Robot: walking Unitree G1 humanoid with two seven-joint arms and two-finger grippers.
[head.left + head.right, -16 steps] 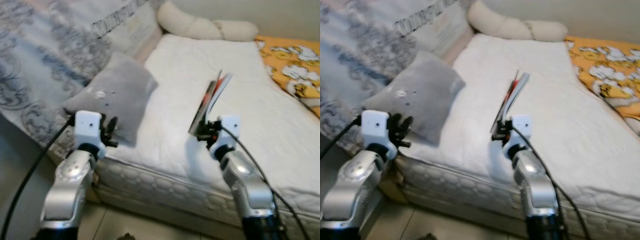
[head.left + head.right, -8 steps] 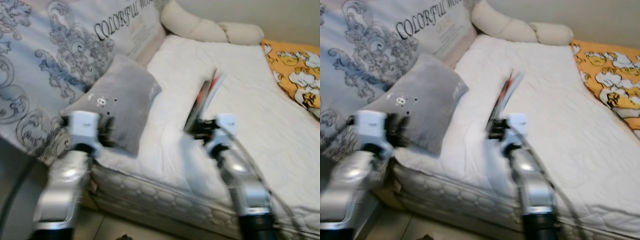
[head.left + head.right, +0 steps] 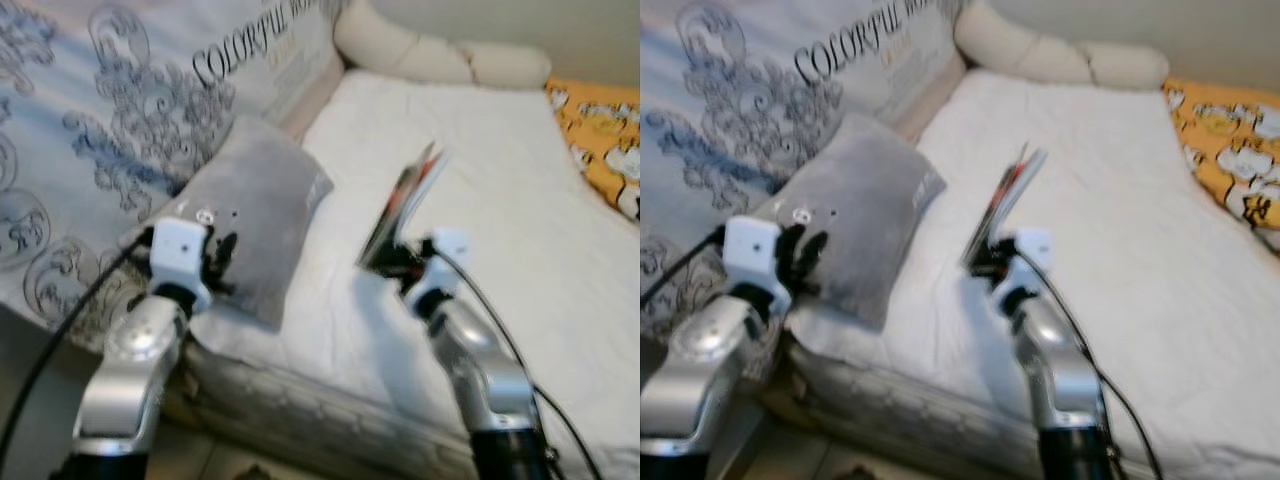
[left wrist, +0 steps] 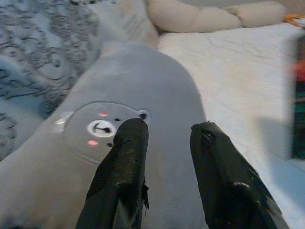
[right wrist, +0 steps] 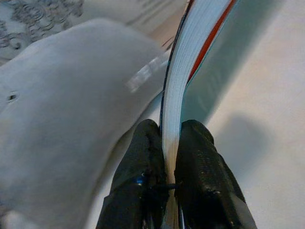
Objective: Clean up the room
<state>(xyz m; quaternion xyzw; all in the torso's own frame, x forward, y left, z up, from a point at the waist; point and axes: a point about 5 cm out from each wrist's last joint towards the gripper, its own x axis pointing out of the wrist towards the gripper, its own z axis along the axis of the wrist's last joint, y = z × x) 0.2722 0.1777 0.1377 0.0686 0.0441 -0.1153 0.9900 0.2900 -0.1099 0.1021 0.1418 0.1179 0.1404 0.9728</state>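
Nearest to me, both silver arms reach out over the edge of the white mattress (image 3: 520, 200). My right gripper (image 5: 166, 138) has its two black fingers pressed tight on the lower edge of a book (image 3: 405, 200), which I hold upright on edge above the sheet, its white page block and red cover line fanning away from the fingertips. My left gripper (image 4: 167, 131) hangs with its fingers narrowly parted and holding nothing, just above a grey cushion (image 3: 255, 215) with a small bear face sewn on. That cushion lies at the mattress's left edge, leaning against a patterned grey-blue fabric printed "COLORFUL" (image 3: 120, 110). Farther off, a cream bolster pillow (image 3: 430, 55) lies along the head of the bed, with an orange cartoon-print blanket (image 3: 605, 135) at the far right
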